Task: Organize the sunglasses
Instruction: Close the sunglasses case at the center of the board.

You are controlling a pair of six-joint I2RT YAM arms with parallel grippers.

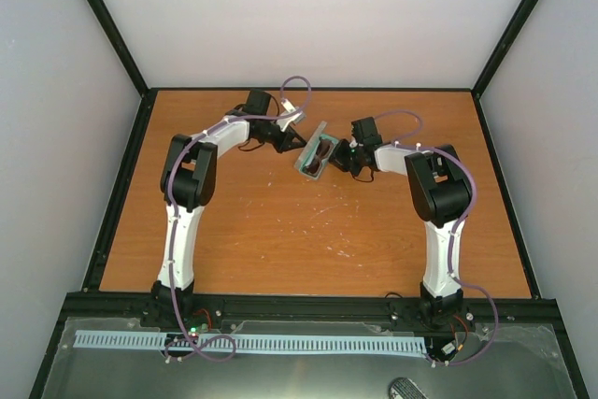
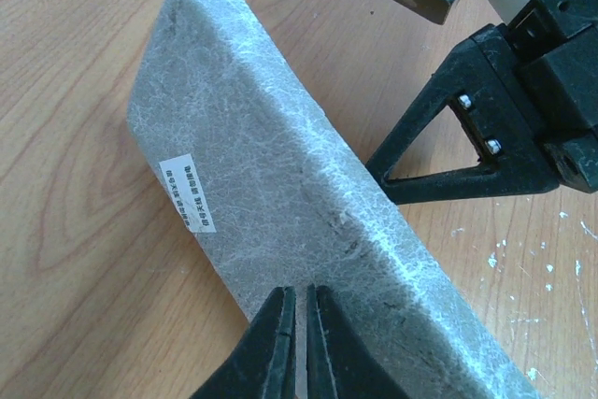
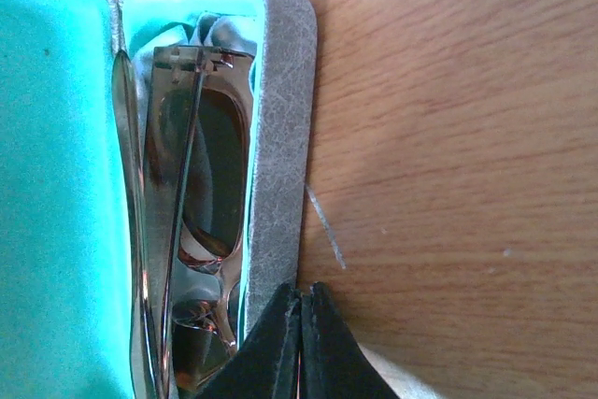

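Near the top middle of the overhead view, the sunglasses (image 1: 320, 156) lie inside the open case (image 3: 280, 119). The left gripper (image 2: 299, 304) and right gripper (image 3: 301, 304) both have fingers squeezed together, right by the case.

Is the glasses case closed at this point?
No, the right wrist view shows the grey case open, its green-lined lid swung aside and the sunglasses lying folded inside.

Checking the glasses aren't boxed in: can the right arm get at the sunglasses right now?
Probably yes: the case stands open, the sunglasses lie uncovered inside, and the right arm's jaws sit shut at its wall.
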